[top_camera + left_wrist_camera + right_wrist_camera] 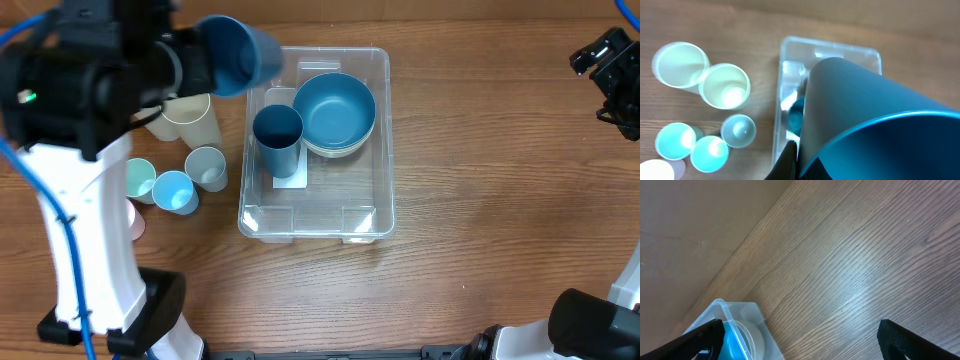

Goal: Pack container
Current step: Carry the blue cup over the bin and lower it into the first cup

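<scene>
Cups stand loose on the brown wooden table (pixel 480 200) at nine o'clock from the container, six in all. Nearest is a pale pinkish cup (pixel 136 222), half hidden by the left arm. Beyond it come a mint plastic cup (pixel 138 178), a light blue plastic cup (pixel 173 190) and a grey-blue plastic cup (pixel 207 167), then two tall cream cups (pixel 724 86) side by side.

The large clear plastic rectangular container (pixel 375 215) lies at the table's middle, its white label (pixel 291 179) on the base. Inside are one upright dark blue plastic cup (pixel 277 135) just beyond the label and two nested bowls at its three o'clock: a round blue bowl (pixel 335 110) sitting in a paler bowl (pixel 335 151), of which only the rim shows.

Over the container's eleven o'clock corner the left gripper (pixel 192 65) is pressed onto one tilted mid-blue plastic cup (pixel 240 55), mouth toward the wrist.

Farthest, at two o'clock, the right gripper (pixel 612 62) hangs with fingers (pixel 910 340) spread wide, holding nothing.
</scene>
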Controlling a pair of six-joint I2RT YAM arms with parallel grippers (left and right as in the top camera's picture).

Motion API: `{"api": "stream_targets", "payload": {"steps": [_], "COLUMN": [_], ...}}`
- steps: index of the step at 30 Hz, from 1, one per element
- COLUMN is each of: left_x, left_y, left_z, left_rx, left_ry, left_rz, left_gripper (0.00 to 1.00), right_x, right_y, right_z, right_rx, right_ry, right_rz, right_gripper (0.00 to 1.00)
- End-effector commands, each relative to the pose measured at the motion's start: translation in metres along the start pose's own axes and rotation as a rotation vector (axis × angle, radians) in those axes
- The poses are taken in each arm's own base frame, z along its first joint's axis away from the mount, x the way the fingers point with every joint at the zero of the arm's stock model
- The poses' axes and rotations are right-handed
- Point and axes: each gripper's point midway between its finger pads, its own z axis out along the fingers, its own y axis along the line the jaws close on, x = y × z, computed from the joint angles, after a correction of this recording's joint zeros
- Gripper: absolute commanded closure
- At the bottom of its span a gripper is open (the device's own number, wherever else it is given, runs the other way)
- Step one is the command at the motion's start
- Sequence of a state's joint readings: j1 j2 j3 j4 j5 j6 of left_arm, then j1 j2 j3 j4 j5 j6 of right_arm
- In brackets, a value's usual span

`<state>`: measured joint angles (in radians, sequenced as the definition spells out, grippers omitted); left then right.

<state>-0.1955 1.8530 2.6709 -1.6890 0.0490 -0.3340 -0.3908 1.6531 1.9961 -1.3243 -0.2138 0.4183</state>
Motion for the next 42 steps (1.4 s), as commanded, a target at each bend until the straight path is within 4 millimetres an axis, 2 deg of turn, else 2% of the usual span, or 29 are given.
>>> {"api": "stream_targets", "payload": {"steps": [1,3,8,16,33,35,37,38,42], "left_x": [0.012,0.015,0.021,0.028,0.024,0.022,0.019,0.017,0.02], "left_y": [-0.005,-0.006,-0.007,-0.018,-0.013,-0.013,-0.013,-0.014,-0.013], "left_z": [0.04,0.056,0.08,0.08,0.07,0.059,0.039,0.012,-0.028], "left_rx": [-0.037,-0.035,-0.043,-0.011,-0.02,-0.02,-0.011,0.003,0.027], "left_ry": [0.103,0.145,0.202,0.226,0.195,0.168,0.122,0.064,-0.013], "left_rz": [0.021,0.019,0.019,0.034,0.13,0.142,0.143,0.146,0.146], "left_gripper": [0.96,0.96,0.96,0.96,0.96,0.96,0.96,0.95,0.94], "right_x": [-0.002,-0.002,-0.002,-0.002,-0.002,-0.002,-0.002,-0.002,-0.002], "right_y": [0.004,0.004,0.004,0.004,0.004,0.004,0.004,0.004,0.004], "right_z": [-0.004,-0.004,-0.004,-0.004,-0.004,-0.004,-0.004,-0.004,-0.004], "right_rx": [-0.013,-0.013,-0.013,-0.013,-0.013,-0.013,-0.013,-0.013,-0.013], "right_ry": [-0.012,-0.012,-0.012,-0.012,-0.012,-0.012,-0.012,-0.012,-0.012], "right_rz": [-0.004,-0.004,-0.004,-0.004,-0.004,-0.004,-0.004,-0.004,-0.004], "right_gripper": [0.0,0.0,0.0,0.0,0.0,0.0,0.0,0.0,0.0]}}
